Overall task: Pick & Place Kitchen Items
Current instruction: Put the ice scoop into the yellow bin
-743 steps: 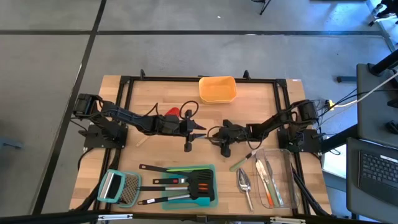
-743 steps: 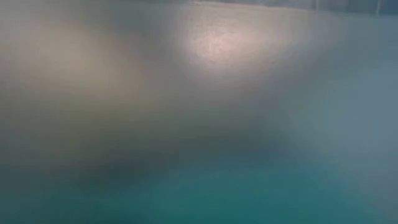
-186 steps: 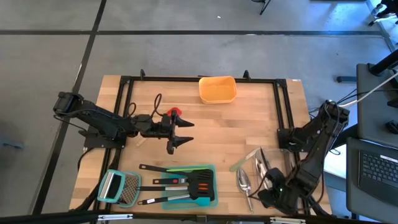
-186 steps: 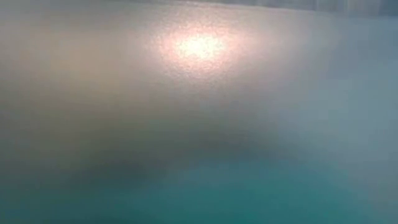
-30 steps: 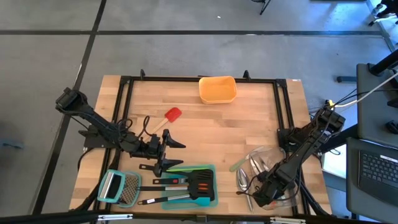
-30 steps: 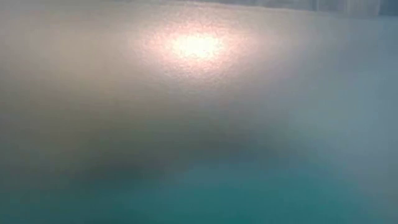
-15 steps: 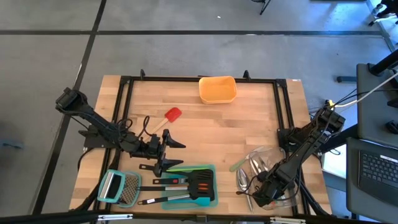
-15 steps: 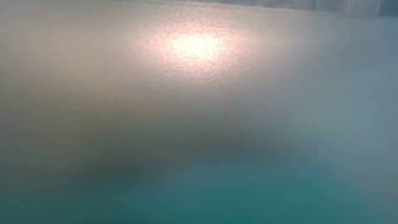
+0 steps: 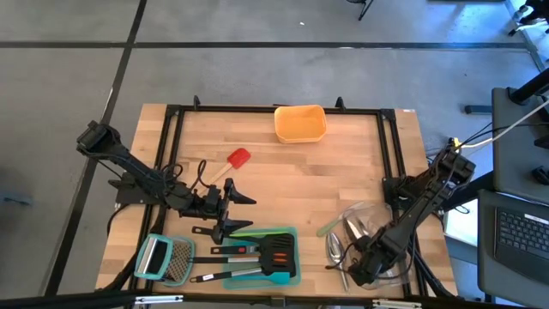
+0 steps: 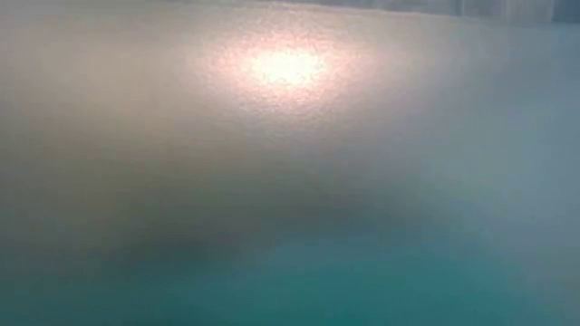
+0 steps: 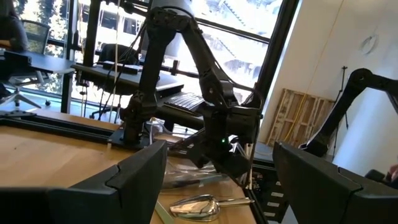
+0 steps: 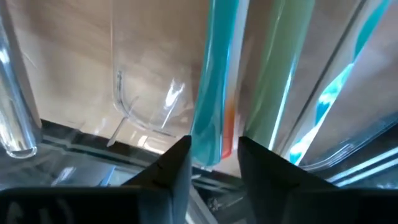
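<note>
Your right gripper (image 9: 358,268), at five o'clock on the counter (image 9: 343,172), reaches into the clear plastic container (image 9: 364,225), its jaws open at the slim teal silicone spatula (image 12: 213,81); your left gripper (image 9: 230,213) hovers with jaws apart.

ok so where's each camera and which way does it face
High: above, straight down on the table; both arms show.
Low: table height; only blur.
Left wrist: past the open left pincer, across to the right arm and silver scoop.
Right wrist: close over the clear container; right pincer is open at a teal spatula.
Shared: scoop, high and left wrist.
</note>
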Tool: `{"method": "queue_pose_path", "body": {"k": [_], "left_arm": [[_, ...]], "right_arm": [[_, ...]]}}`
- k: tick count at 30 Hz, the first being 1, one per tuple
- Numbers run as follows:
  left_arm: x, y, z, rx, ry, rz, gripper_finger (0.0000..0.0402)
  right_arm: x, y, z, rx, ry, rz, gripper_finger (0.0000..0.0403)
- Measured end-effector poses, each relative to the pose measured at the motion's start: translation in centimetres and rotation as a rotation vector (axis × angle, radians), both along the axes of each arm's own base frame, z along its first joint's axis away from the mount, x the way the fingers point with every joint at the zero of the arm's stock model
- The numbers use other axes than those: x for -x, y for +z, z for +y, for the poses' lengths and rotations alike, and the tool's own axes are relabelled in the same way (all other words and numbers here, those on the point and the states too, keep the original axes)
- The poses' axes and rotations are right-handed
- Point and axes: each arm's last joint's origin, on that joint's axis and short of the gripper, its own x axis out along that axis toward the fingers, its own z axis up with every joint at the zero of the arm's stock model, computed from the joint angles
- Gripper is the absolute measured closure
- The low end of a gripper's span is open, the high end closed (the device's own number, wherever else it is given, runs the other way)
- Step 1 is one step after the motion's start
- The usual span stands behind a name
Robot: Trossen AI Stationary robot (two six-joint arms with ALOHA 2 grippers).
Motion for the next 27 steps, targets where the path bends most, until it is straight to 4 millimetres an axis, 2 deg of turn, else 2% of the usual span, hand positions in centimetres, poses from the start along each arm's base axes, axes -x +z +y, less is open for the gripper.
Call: {"method": "queue_pose_path", "body": {"k": [8, 19, 27], "left_arm": [[0.0, 0.0, 0.0, 0.0, 0.0, 0.0, 0.0112], [0.0, 0.0, 0.0, 0.0, 0.0, 0.0, 0.0112], [0.0, 0.0, 0.0, 0.001, 0.0, 0.0, 0.0112]], "right_arm": [[-0.2, 1.0, 0.1, 0.065, 0.042, -0.006, 0.0236], [-0.6, 1.8, 0.0, 0.175, 0.052, -0.123, 0.0235], [-0.5, 2.7, -0.4, 0.293, 0.034, -0.116, 0.0235]]}}
